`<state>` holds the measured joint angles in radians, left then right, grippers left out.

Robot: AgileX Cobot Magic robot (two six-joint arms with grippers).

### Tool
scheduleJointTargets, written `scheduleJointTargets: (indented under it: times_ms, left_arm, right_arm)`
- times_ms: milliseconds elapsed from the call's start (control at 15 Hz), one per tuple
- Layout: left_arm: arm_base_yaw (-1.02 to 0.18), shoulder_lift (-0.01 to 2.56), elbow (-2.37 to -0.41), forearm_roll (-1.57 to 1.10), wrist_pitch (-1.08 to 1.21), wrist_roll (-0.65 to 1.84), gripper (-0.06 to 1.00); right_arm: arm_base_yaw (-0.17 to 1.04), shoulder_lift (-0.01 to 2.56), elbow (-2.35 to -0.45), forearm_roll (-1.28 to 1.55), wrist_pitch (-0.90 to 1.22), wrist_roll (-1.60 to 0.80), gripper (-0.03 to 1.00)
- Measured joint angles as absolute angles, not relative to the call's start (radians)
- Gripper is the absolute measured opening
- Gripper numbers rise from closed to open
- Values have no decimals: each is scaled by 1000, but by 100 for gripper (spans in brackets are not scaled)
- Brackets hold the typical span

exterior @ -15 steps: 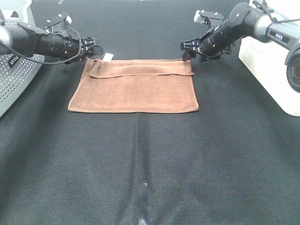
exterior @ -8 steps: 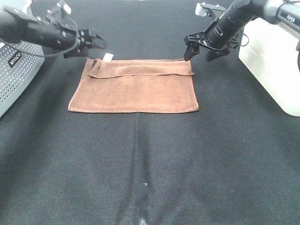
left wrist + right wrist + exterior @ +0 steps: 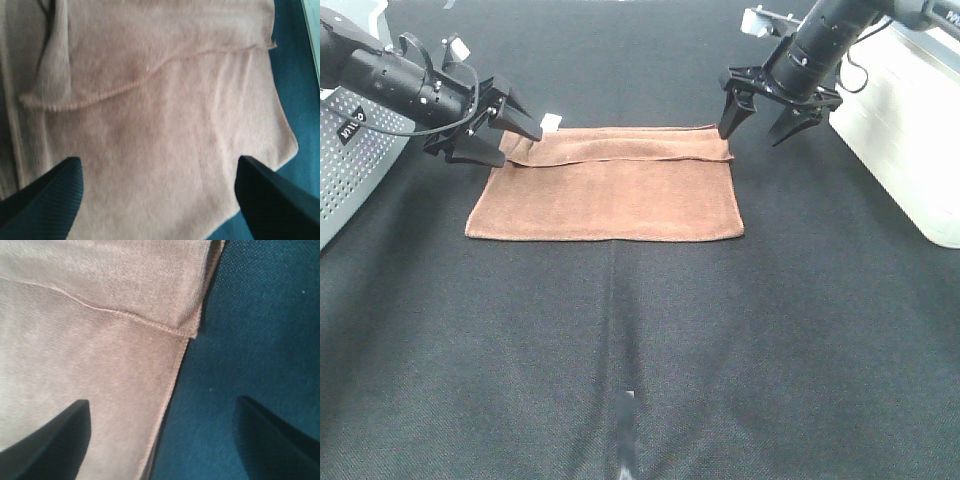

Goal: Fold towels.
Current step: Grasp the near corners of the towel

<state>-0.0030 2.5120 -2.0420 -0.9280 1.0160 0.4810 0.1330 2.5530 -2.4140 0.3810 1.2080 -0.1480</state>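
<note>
The brown towel [image 3: 610,185] lies flat on the black table, its far edge folded over into a narrow strip, with a small white tag [image 3: 551,122] at the far left corner. My left gripper [image 3: 505,130] is open and empty, its fingers above the towel's far left corner. My right gripper [image 3: 760,120] is open and empty, just above the far right corner. The left wrist view shows the towel [image 3: 165,125] with its folded hem between the open fingers [image 3: 45,200]. The right wrist view shows the towel's corner [image 3: 100,340] and black cloth beside it.
A grey perforated box [image 3: 350,160] stands at the left edge. A white box [image 3: 910,120] stands at the right edge behind the right arm. Black cloth [image 3: 640,350] covers the table in front of the towel.
Both grippers have opened wider and lifted. The left one is still raised over the far left corner; the right one now points down over the far right corner.
</note>
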Motion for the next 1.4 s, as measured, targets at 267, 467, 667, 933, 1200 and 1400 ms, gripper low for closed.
scheduleJointTargets:
  times_ms: [267, 467, 667, 933, 1200, 1400]
  left_arm:
    - [-3, 2359, -1764, -924, 906, 479, 79]
    - [-3, 2301, -1641, -918, 848, 482, 79]
    - [-3, 2278, -1567, -866, 802, 482, 79]
    - [-3, 2278, -1564, -818, 771, 482, 79]
    - [-15, 2278, -1564, -816, 696, 470, 79]
    - [-16, 2279, -1564, -810, 652, 459, 79]
  right_arm:
    - [133, 2466, -2245, 382, 1208, -146, 69]
    - [133, 2399, -2069, 399, 1193, -152, 69]
    - [133, 2324, -1872, 487, 1090, -204, 69]
    - [133, 2323, -1771, 530, 968, -266, 69]
    - [133, 2323, -1770, 540, 920, -291, 69]
    - [133, 2341, -1770, 541, 917, -300, 69]
